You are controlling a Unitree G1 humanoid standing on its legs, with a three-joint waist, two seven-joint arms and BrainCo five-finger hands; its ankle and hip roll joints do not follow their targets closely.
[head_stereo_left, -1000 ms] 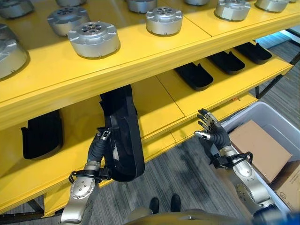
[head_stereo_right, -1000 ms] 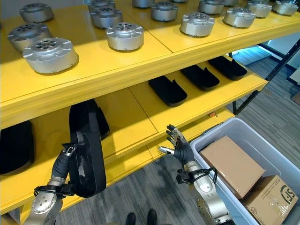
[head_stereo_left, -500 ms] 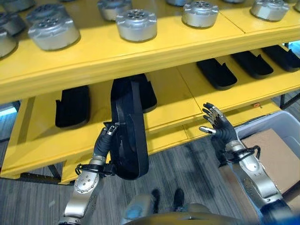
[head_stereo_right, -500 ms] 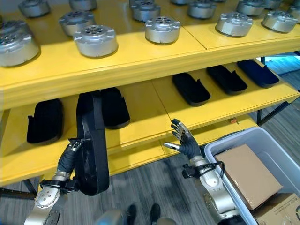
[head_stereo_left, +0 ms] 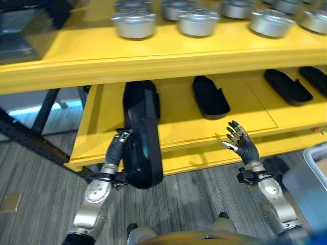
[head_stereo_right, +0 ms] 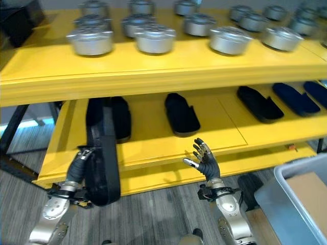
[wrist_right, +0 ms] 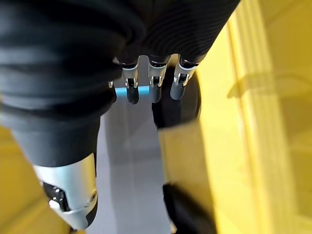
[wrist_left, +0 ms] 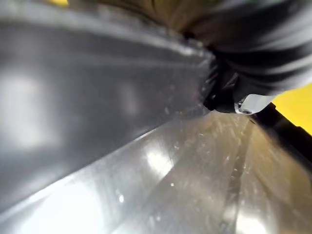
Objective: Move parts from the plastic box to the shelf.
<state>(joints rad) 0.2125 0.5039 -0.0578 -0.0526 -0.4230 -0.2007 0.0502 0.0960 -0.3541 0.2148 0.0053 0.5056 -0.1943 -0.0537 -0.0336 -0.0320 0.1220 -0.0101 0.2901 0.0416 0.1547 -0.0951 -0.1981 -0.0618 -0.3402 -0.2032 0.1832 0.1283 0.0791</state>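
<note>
Left hand [head_stereo_left: 120, 147] fingers curled round long black moulded plastic part [head_stereo_left: 143, 153], held upright before yellow metal shelf's [head_stereo_left: 173, 133] lower tier, not yet set down; right hand [head_stereo_left: 242, 147] spread, empty.

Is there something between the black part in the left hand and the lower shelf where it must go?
Yes. Another black part already lies on the lower shelf directly behind the held black part in the left hand.
</note>
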